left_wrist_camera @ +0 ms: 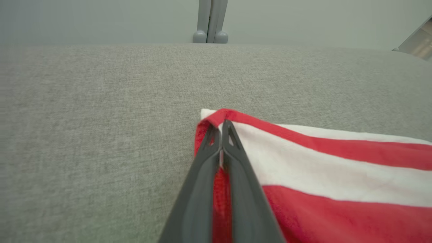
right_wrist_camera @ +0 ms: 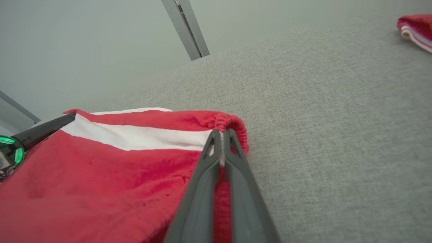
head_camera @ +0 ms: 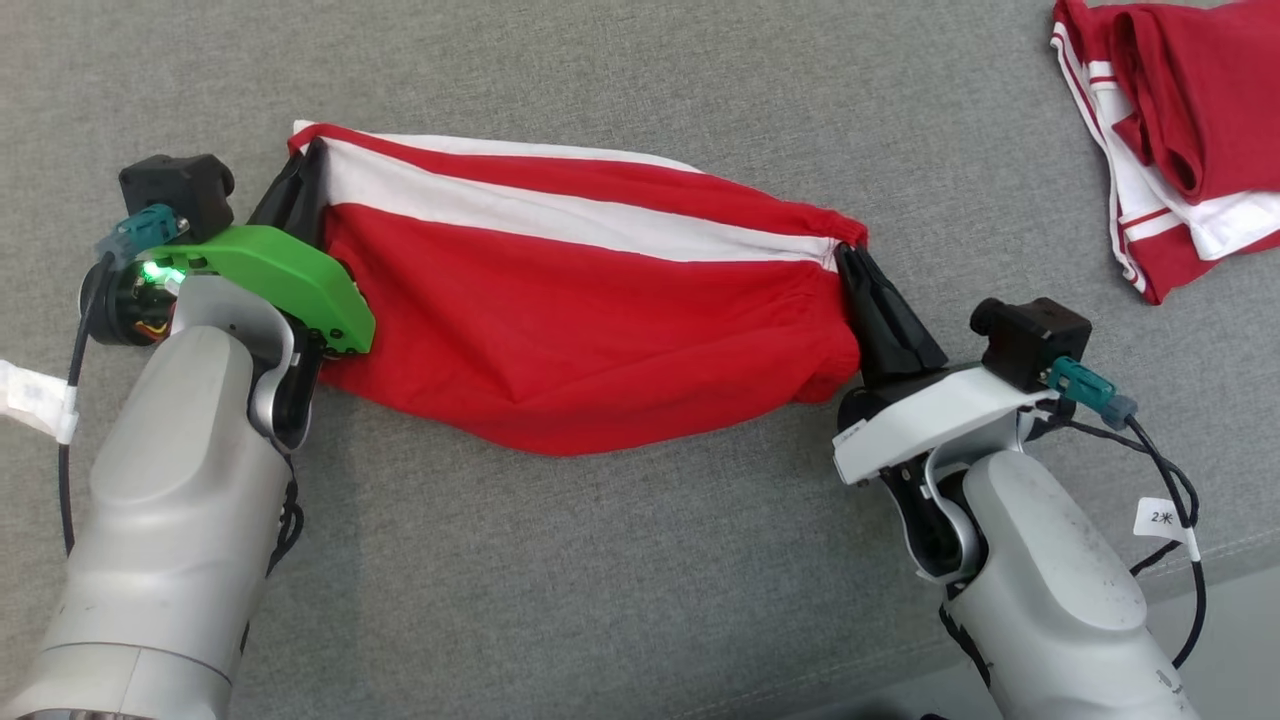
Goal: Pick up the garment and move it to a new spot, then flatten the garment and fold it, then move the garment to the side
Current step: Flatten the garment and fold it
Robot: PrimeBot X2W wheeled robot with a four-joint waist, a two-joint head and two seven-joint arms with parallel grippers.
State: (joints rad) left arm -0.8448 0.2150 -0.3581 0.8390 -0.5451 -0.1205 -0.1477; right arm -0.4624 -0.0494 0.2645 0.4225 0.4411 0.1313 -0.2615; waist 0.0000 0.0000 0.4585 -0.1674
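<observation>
Grey forearms (head_camera: 170, 500), green cover (head_camera: 290, 280), seemingly numbered cable tag (head_camera: 1163, 518)

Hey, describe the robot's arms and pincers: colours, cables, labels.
Both forearms are rounded pale grey. The left pincer has long dark fingers, a bright green cover and green light; the right pincer has a white one. Each wrist carries a black camera block, teal plug and black cable with a white tag.

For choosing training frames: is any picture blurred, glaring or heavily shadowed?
Head view: sharp, evenly lit, soft shadow under the red-and-white striped cloth garment. Left wrist view: the dark left gripper blurs near the bottom edge. Right wrist view: the right gripper blurs likewise; horizon tilted.
</observation>
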